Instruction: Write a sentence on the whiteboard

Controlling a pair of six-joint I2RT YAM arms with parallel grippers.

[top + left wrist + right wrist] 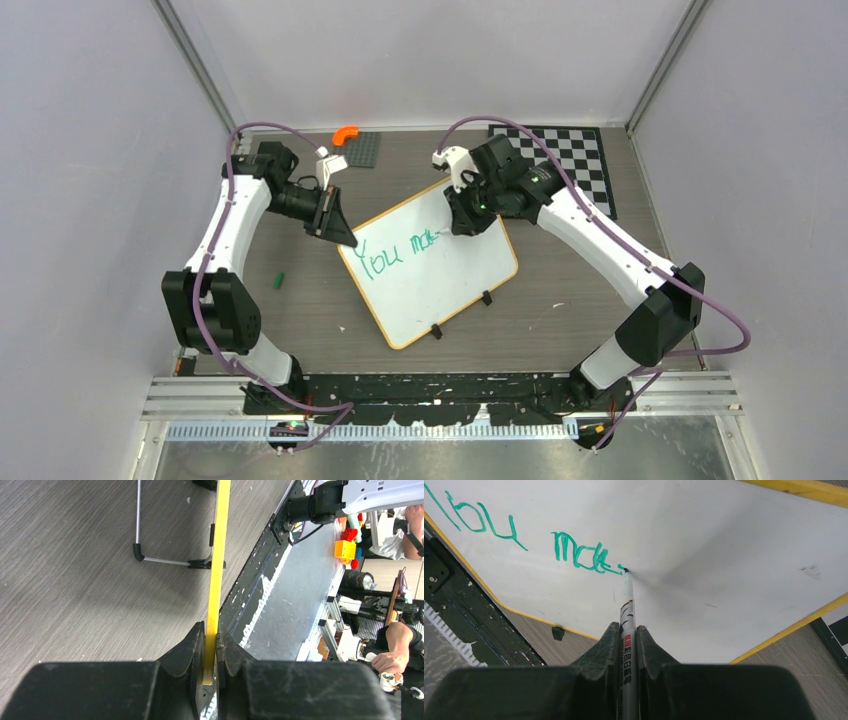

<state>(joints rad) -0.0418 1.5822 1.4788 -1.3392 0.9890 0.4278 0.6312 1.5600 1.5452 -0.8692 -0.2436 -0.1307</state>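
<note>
The whiteboard [440,275] lies tilted on the table, white with a yellow rim. Green writing [395,252] on it reads "You" and a partial word like "matt"; it shows in the right wrist view [579,552] too. My left gripper [345,238] is shut on the board's left corner; in the left wrist view [210,645] the yellow rim [216,580] sits between its jaws. My right gripper [462,222] is shut on a silver marker [628,625], whose green tip [625,570] touches the board at the end of the writing.
A black-and-white chequered board [570,160] lies at the back right. A dark grey plate [362,148] with an orange piece [345,133] lies at the back. A small green cap [281,281] lies left of the whiteboard. Black clip feet [486,298] stand along the board's near edge.
</note>
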